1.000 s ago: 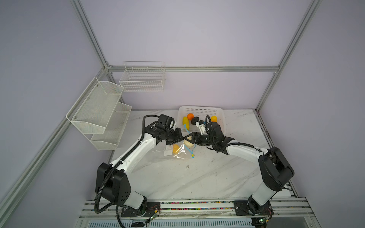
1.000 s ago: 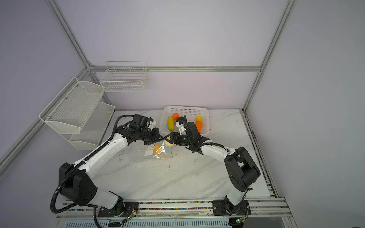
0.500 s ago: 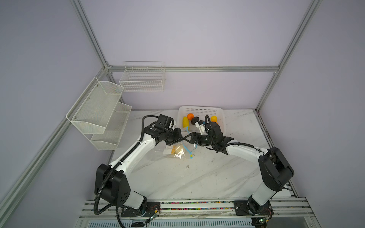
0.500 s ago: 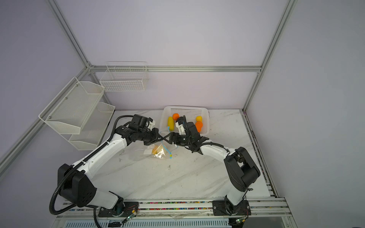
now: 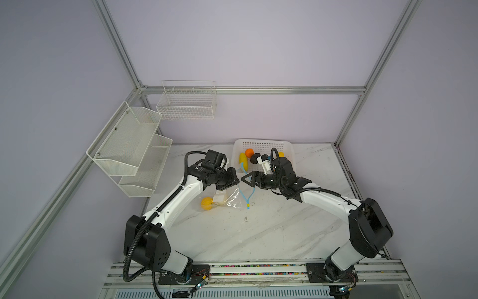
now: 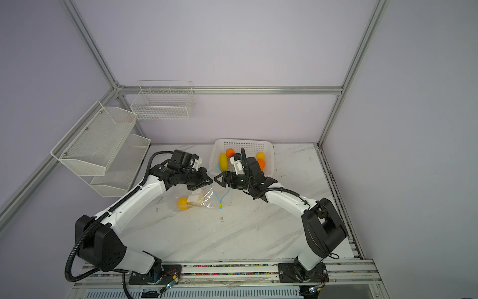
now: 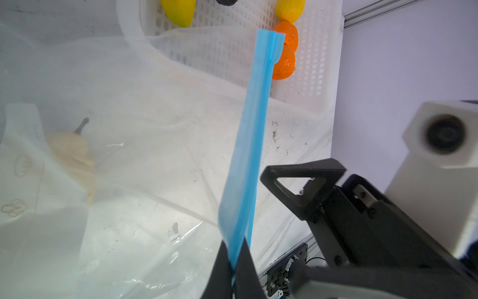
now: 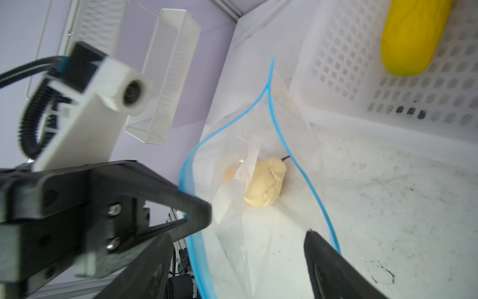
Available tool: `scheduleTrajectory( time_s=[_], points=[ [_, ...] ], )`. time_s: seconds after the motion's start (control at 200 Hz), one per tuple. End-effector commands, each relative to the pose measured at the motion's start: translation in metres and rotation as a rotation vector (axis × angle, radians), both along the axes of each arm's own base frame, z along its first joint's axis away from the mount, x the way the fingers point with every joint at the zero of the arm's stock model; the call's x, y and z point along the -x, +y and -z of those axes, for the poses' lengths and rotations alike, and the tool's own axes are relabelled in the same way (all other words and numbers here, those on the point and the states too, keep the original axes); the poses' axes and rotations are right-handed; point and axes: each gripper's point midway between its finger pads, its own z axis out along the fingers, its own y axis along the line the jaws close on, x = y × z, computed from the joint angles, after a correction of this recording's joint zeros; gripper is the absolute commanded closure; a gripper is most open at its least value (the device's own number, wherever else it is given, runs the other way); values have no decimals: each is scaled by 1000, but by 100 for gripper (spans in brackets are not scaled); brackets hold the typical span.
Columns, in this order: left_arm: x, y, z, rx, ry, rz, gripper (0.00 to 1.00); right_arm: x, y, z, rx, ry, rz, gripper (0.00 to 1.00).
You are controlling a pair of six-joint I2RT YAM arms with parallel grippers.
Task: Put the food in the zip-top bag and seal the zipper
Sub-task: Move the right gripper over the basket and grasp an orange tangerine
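Tabletop (image 5: pixel 258 233) of white marbled pattern, under everything. Carried a white perforated basket (image 5: pixel 263 145) at its far edge and, just in front, the zip-top bag (image 5: pixel 232 200), clear and crumpled, lying partly on the surface with its mouth lifted. Reached in over that bag from either side: left gripper (image 5: pixel 237 181) and right gripper (image 5: pixel 245 179), tips nearly meeting. Pinched the zipper (image 7: pixel 253 129) tight between the left fingertips (image 7: pixel 219 274), nothing else in them. Stood with right jaws spread wide at the bag's mouth, gripping nothing; contact with the blue strip not clear. Held inside the bag a cream lumpy fruit (image 8: pixel 266 186); beside the label (image 5: pixel 219 198) a yellow round (image 5: pixel 207 203), in or out impossible to tell. Showed in the basket a long yellow piece (image 5: pixel 243 159), an orange ball (image 5: pixel 249 152), a black lump (image 5: pixel 255 158), another yellow round (image 6: pixel 260 155). Hung low on the strip: slider tab (image 5: pixel 247 206).
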Motion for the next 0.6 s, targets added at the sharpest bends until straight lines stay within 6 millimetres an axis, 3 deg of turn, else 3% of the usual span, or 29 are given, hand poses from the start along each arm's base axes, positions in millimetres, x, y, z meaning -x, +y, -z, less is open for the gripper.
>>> scheduleTrajectory(
  time_s=[0.0, 0.095, 0.295, 0.595],
  points=[
    [-1, 0, 3, 2, -10, 23, 100, -1, -13, -20, 44, -83, 29, 18],
    [-2, 1, 4, -5, -9, 20, 100, -8, -28, -10, 121, -99, 88, 18],
    [-3, 1, 2, -6, -16, 21, 100, -18, -38, 10, 219, -106, 127, 19],
    [-8, 3, -2, -43, -28, 27, 100, -56, -69, 3, 333, -174, 237, 22]
  ],
)
